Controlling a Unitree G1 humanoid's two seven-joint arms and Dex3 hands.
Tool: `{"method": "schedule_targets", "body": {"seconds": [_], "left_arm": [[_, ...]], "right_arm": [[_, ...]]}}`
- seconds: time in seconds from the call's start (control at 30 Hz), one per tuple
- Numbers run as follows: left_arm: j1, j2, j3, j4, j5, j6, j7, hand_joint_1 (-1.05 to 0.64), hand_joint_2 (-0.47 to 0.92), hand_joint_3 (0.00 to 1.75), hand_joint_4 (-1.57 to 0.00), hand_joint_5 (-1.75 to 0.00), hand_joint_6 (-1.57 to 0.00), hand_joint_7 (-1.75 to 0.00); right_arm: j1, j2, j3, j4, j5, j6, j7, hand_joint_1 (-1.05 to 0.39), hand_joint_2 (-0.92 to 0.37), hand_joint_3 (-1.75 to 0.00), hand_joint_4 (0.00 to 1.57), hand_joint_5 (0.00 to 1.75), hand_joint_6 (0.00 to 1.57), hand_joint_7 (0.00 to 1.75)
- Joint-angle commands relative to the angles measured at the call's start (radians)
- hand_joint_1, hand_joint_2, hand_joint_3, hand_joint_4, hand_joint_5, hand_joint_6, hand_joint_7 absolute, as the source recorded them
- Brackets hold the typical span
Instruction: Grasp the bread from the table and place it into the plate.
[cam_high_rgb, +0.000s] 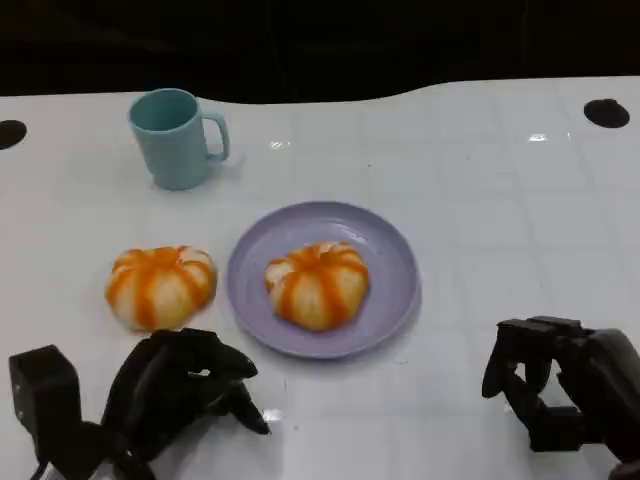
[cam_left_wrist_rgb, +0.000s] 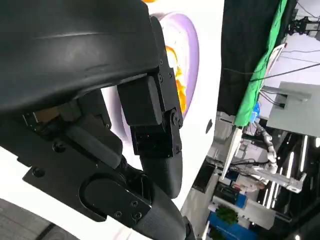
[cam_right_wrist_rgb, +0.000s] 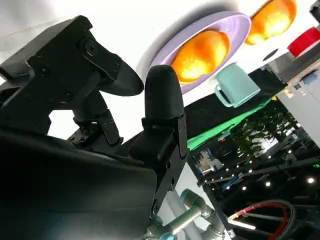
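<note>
Two breads: one (cam_high_rgb: 317, 284) on the plate (cam_high_rgb: 395, 300), one (cam_high_rgb: 160, 286) beside it; both hands (cam_high_rgb: 185, 385) (cam_high_rgb: 560, 380) curled, holding nothing.

Head camera: looks steeply down on the white table (cam_high_rgb: 500, 230), lilac plate (cam_high_rgb: 395, 300) at frame centre. Left wrist camera: close behind the left hand (cam_left_wrist_rgb: 150, 130), rolled sideways, plate at top centre. Right wrist camera: low, close behind the right hand (cam_right_wrist_rgb: 160, 115), facing across the table. All three views share the plate.
</note>
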Motion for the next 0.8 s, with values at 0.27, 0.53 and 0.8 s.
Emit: {"method": "schedule_targets", "body": {"seconds": [0.27, 0.53, 0.8], "left_arm": [[-0.015, 0.024, 0.019, 0.023, -0.010, -0.001, -0.023, -1.05, 0.71, 0.00, -1.57, -0.57, -1.57, -0.19], [-0.018, 0.024, 0.015, 0.025, 0.004, -0.011, -0.015, -1.05, 0.72, 0.00, -1.57, -0.57, -1.57, -0.20], [-0.019, 0.025, 0.016, 0.026, 0.001, -0.004, -0.017, -1.05, 0.72, 0.00, -1.57, -0.57, -1.57, -0.20]], "right_arm": [[-0.027, -0.005, 0.019, 0.033, -0.014, 0.007, -0.028, -0.12, -0.34, -1.32, 0.88, 1.75, 0.72, 1.64], [-0.034, -0.008, 0.028, 0.042, -0.017, 0.000, -0.038, -0.13, -0.33, -1.34, 0.90, 1.75, 0.75, 1.60], [-0.040, -0.016, 0.031, 0.052, -0.025, -0.003, -0.041, -0.13, -0.34, -1.32, 0.89, 1.75, 0.73, 1.59]]}}
